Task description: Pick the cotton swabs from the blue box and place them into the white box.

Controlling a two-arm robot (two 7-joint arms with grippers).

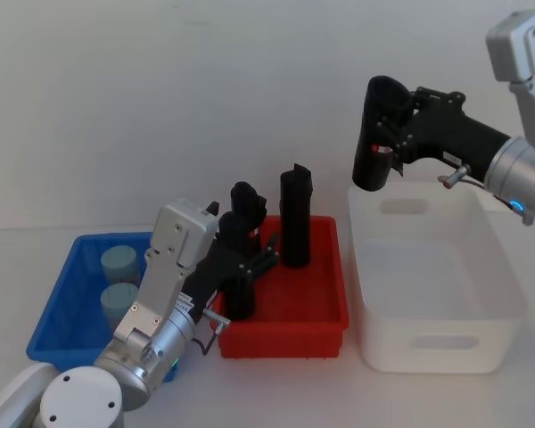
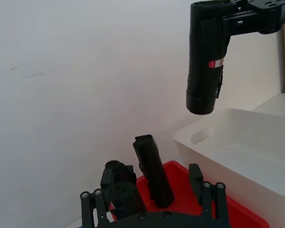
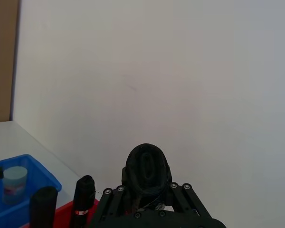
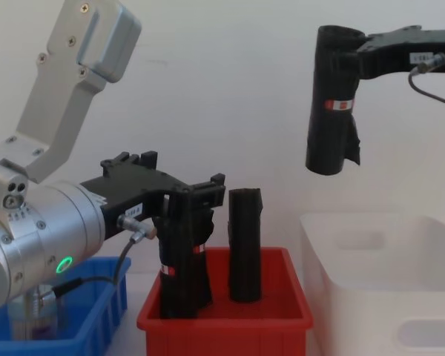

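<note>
Two cotton swabs tubs (image 1: 119,261) (image 1: 118,301) stand in the blue box (image 1: 67,314) at the left, untouched. One tub (image 3: 14,183) also shows in the right wrist view. My left gripper (image 1: 245,254) reaches into the red bin (image 1: 285,339), open, its fingers (image 2: 92,204) straddling a standing black rolled bundle (image 4: 182,259). My right gripper (image 1: 379,125) is shut on another black bundle (image 4: 332,133), held upright in the air above the far left corner of the white box (image 1: 508,294), which holds nothing.
A second black bundle (image 1: 295,218) stands upright in the red bin, just right of the left gripper. The red bin sits between the blue and white boxes, close to both. A plain white wall rises behind the table.
</note>
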